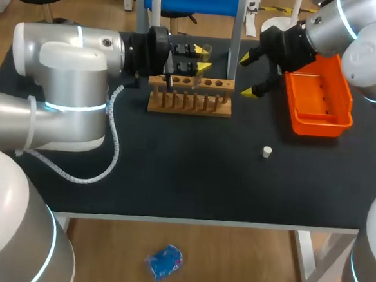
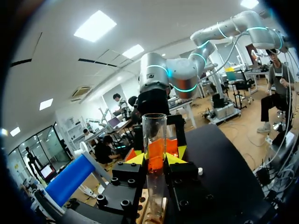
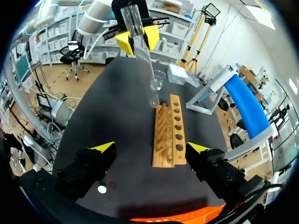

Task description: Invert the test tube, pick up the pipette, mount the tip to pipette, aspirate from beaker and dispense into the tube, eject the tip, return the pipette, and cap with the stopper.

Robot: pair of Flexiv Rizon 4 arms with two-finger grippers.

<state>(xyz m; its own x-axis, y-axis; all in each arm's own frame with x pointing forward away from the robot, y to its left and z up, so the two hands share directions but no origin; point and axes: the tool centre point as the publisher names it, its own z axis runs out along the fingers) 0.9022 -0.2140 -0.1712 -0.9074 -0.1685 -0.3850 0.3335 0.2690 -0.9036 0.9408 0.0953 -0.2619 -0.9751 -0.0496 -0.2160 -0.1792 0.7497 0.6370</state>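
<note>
1. Head view. Dark surface (image 1: 192,180) carries the wooden rack (image 1: 190,96) at far centre and the orange tray (image 1: 320,98) at far right. The white stopper (image 1: 266,151) lies alone, nearer and right of the rack. Left jaws hang just beyond the rack's far edge. Right jaws sit between rack and tray, spread wide, holding nothing.
2. Left wrist view. Left jaws are clamped on the test tube (image 2: 154,135) from both sides, with the yellow tips (image 2: 135,159) pressed to the glass above mid-length. The tube runs straight through the grip, no sideways lean.
3. Right wrist view. Right jaws are far apart with nothing between them; the rack lies ahead. The tube hangs from the left jaws, slightly slanted, what looks like its rounded end close over the rack's far end. Beaker (image 3: 159,79) stands just past it.
4. Judgement: the step in hand appears to be the inversion, ending with the tube in a rack hole. Square the tube to vertical, centre its lower end over one hole and lower slowly. Release only once seated. Glass is slick, so grip firmly but not hard.
</note>
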